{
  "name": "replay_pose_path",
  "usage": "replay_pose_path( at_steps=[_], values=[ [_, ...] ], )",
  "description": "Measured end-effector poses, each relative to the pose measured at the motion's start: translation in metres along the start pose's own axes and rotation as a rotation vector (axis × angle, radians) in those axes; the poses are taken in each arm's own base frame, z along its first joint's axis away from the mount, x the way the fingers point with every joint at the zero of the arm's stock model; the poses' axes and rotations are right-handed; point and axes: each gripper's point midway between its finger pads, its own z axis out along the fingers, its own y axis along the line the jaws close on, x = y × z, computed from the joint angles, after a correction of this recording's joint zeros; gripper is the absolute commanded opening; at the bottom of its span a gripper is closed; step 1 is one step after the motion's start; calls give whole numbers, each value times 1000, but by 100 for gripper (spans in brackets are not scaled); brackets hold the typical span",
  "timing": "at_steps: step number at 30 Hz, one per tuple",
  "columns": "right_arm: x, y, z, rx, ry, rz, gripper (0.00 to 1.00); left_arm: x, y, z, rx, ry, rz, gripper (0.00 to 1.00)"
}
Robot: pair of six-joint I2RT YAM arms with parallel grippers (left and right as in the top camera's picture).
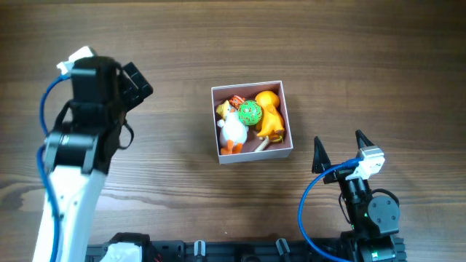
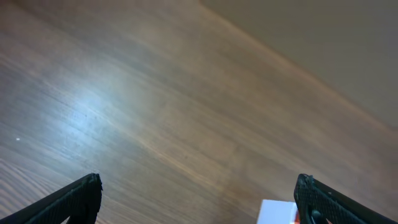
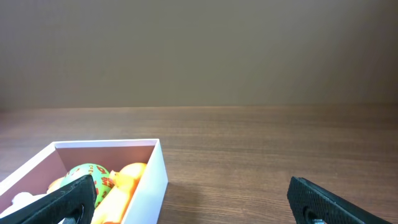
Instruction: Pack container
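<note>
The container [image 1: 287,109], a square white-walled box with a pink-brown inside, sits mid-table and holds a white duck toy [image 1: 232,129], a green ball [image 1: 250,112] and an orange toy [image 1: 271,115]. My left gripper [image 1: 138,81] is open and empty, raised well left of the box; a white corner of the container [image 2: 277,211] shows by its right finger. My right gripper [image 1: 340,149] is open and empty, near the table's front right of the box. The right wrist view shows the container wall [image 3: 152,183], green ball [image 3: 93,174] and orange toy [image 3: 127,180].
Wooden table [image 1: 182,44] all around the box. The arm bases and a black rail [image 1: 218,251] run along the front edge. A blue cable [image 1: 309,207] loops beside the right arm.
</note>
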Motion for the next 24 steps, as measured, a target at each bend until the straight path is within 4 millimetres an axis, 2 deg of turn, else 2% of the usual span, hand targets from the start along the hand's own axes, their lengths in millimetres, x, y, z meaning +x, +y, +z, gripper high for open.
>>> replay_pose_path(
  at_steps=[1,3,6,8,9,11,13,14,15,16,17,21,24],
  values=[
    [0,0,0,0,0,0,100,-7,0,-15,25,-37,-12,100],
    [0,0,0,0,1,0,100,-24,2,-57,97,-142,-45,100],
    [0,0,0,0,0,0,100,-42,14,-131,217,-319,-103,100],
    [0,0,0,0,1,0,100,-46,26,-183,307,-439,-140,100],
    [0,0,0,0,0,0,100,-45,31,-200,337,-476,-152,100],
    [0,0,0,0,1,0,100,-37,50,-247,419,-579,-182,100],
    [0,0,0,1,1,0,100,-17,70,-268,437,-605,-189,100],
    [0,0,0,0,2,0,100,-6,80,-274,439,-608,-190,100],
    [0,0,0,0,0,0,100,-2,82,-275,438,-606,-190,100],
    [0,0,0,0,0,0,100,14,96,-283,441,-611,-191,100],
    [0,0,0,0,1,0,100,30,106,-279,423,-584,-183,100],
    [0,0,0,0,1,0,100,63,117,-243,359,-501,-159,100],
    [0,0,0,0,1,0,100,82,118,-197,276,-418,-142,100]
  ],
)
